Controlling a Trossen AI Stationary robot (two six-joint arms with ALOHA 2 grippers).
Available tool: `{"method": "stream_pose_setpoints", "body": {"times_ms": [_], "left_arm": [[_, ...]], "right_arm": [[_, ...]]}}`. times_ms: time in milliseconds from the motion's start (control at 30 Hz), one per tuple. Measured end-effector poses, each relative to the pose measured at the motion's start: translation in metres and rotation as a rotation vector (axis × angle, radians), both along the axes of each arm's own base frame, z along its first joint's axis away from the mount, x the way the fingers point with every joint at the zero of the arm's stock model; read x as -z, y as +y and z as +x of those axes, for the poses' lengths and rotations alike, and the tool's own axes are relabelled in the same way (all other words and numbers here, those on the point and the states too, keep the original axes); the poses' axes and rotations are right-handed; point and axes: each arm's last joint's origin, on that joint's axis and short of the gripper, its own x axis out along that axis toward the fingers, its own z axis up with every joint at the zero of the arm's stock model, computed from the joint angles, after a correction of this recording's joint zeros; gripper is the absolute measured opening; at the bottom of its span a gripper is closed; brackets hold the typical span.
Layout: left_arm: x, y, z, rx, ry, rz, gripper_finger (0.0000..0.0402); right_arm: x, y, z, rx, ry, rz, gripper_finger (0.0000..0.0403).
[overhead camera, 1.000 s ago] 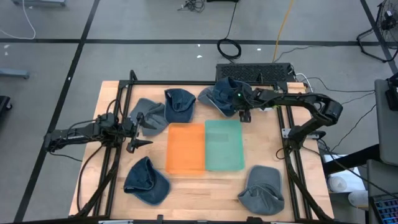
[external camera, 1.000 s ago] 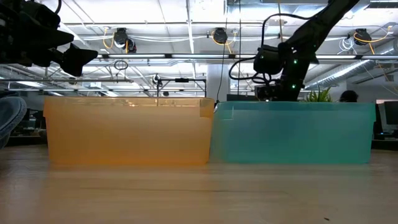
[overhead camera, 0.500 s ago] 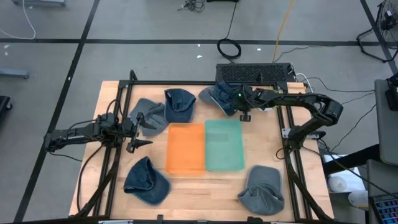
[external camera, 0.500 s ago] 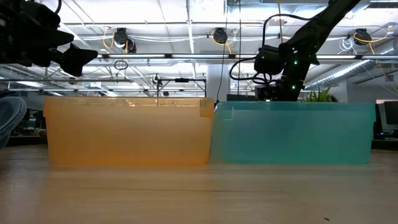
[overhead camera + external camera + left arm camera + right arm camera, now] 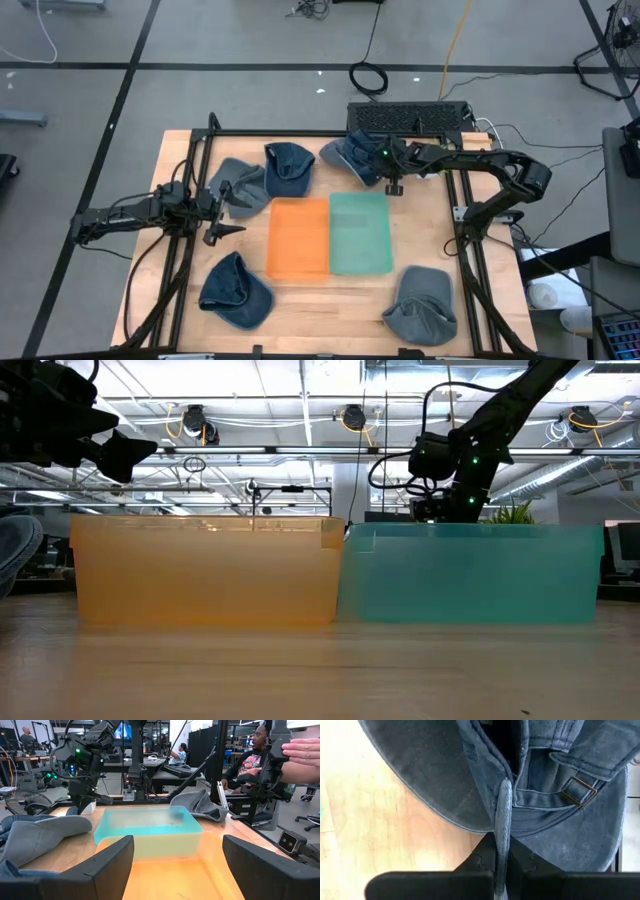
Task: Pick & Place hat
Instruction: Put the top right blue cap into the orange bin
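Hat, dark blue denim, lies at the table's far edge just behind the teal bin; my right gripper is clamped on a fold of its rim. My left gripper waits with fingers spread, beside the orange bin.

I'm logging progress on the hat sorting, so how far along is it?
Nothing looks done yet: the orange bin and the green bin both look empty. In hand: the right pincer is shut on the edge of the blue hat at the table's far edge. Left to do: lift and place it, then the other hats lying around the table. The left pincer waits open beside the orange bin.
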Motion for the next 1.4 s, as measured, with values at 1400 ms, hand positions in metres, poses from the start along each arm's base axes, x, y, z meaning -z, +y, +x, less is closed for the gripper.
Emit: {"method": "stream_pose_setpoints", "body": {"times_ms": [1400], "left_arm": [[0.0,0.0,0.0,0.0,0.0,0.0,0.031]], "right_arm": [[-0.117,0.058,-0.021,0.007,-0.382,-0.509,0.0]]}}
